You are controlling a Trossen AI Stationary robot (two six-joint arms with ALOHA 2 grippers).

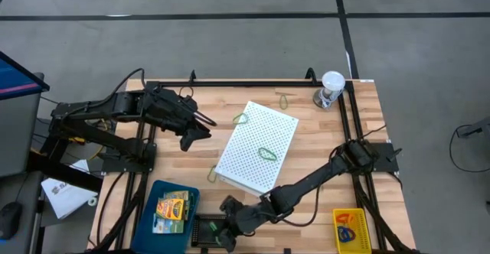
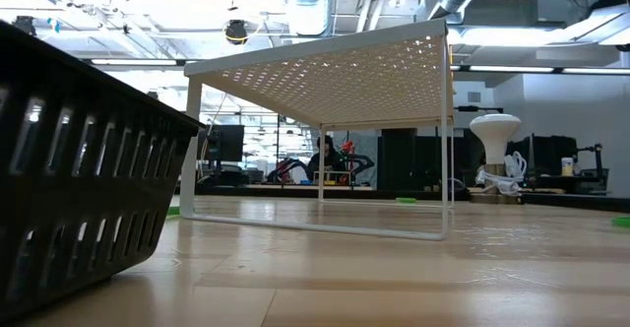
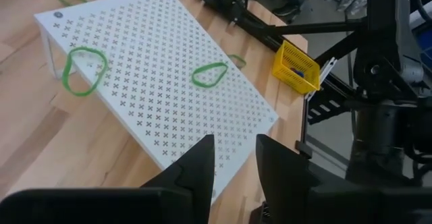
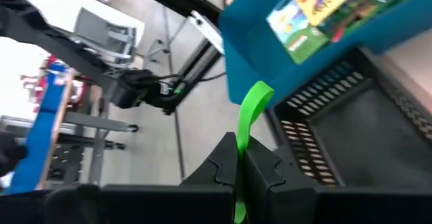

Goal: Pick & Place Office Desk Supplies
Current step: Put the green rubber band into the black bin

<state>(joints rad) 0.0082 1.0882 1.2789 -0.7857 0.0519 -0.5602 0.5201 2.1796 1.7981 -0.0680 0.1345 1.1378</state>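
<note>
**Bench stock with both tools recorded**

Right tool (image 4: 237, 158): at the near edge of the bench (image 1: 321, 143), over the black slotted basket (image 1: 208, 232). Fingers pressed together on a bright green rubber band (image 4: 252, 104), which stands up from between them. The high view places this tool (image 1: 232, 222) over the basket's right side.

Left tool (image 3: 234, 158): held above the bench, left of the white perforated box (image 1: 257, 147), pointing toward it. Fingers spread a little apart, nothing between them. In the high view it (image 1: 197, 128) sits near the box's left corner without touching.

Blue bin (image 1: 151, 206): near-left corner of the bench, touching or just beside the black basket. Contents: one yellow-orange crayon box (image 1: 173, 207) and a small green card box (image 1: 166, 224) next to it.

Small slotted basket (image 1: 350, 231): yellow, at the near-right corner of the bench, well apart from the bin.

White perforated box, top surface: one green loop (image 1: 267, 154) lying near the middle; another green loop (image 1: 241, 119) at the far-left edge, partly hanging over it.

Bench surface, loose bands: one olive loop (image 1: 283, 99) behind the box, near the far rail; one pale olive loop (image 1: 213, 173) at the box's near-left corner.

White mushroom-shaped lamp: upright at the far-right corner of the bench.

Low view: the black basket wall (image 2: 69, 169) fills the left side and the white box (image 2: 325, 81) stands beyond it on thin legs.
</note>
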